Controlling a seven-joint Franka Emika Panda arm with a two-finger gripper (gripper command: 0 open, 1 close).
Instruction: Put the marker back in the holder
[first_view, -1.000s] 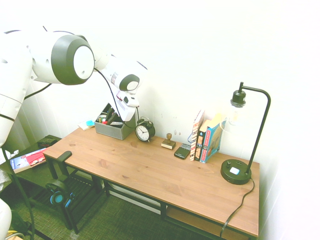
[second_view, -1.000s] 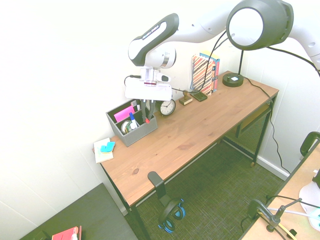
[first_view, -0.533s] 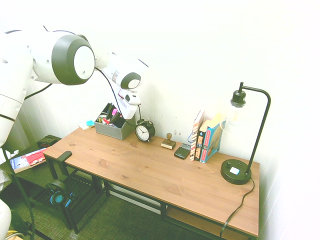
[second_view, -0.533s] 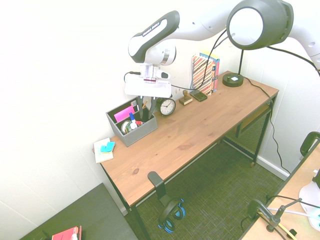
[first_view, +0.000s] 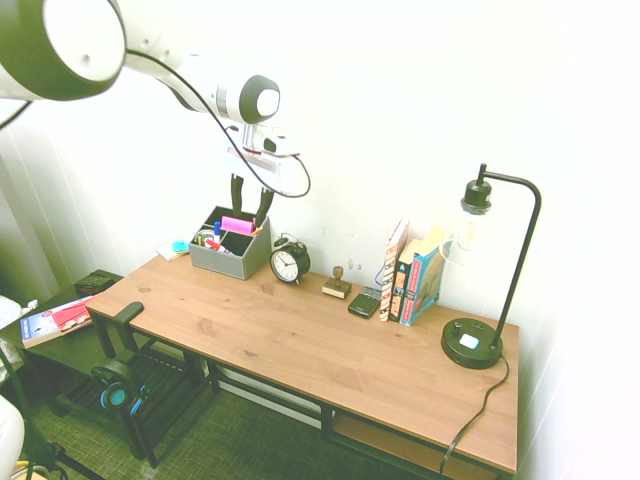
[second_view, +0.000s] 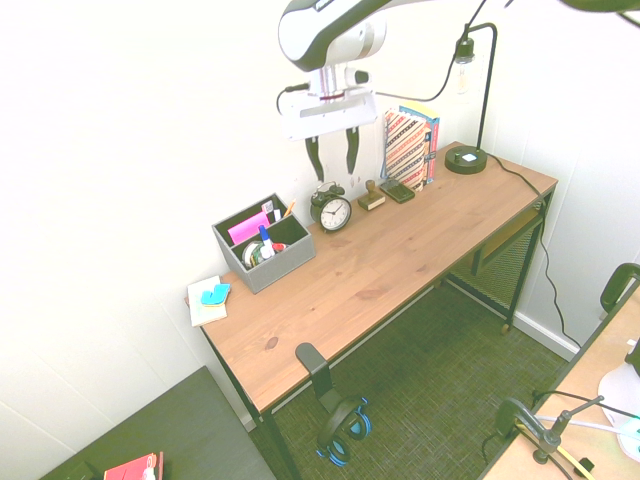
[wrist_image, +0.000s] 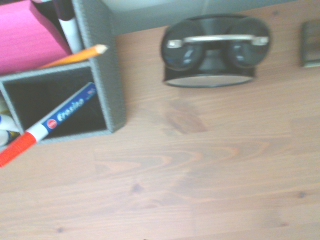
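With its two dark fingers spread apart and nothing between them, the white Franka gripper (second_view: 335, 176) hangs released above the desk's back edge. Below it stands a round black alarm clock (second_view: 331, 211) with a white numbered dial and twin bells, close beside the holder and the nearest obstacle to its side.

The holder, a grey open-top organizer box (second_view: 278, 266) with sloped sides, carries the marker, a slim white pen with a red cap (wrist_image: 47, 124). Its blue label bears white lettering that seems to read "Erasing", next to a small red round logo. The marker lies slantwise, its blue end over the dark front compartment and its red cap reaching past the rim in the wrist view; how deep it sits cannot be told. Around it in the box are a bright pink block (second_view: 248, 228), a yellow pencil (wrist_image: 75, 57) and a blue-capped marker (second_view: 265, 240).

Past the clock come a wooden stamp (second_view: 371, 196) and a black handheld device (second_view: 397, 191), then upright books (second_view: 408, 148) with patterned and blue covers, their titles too small to read. Farthest along the brown wooden desk (second_view: 370, 262) stands a black lamp (second_view: 466, 159) with a bare bulb.
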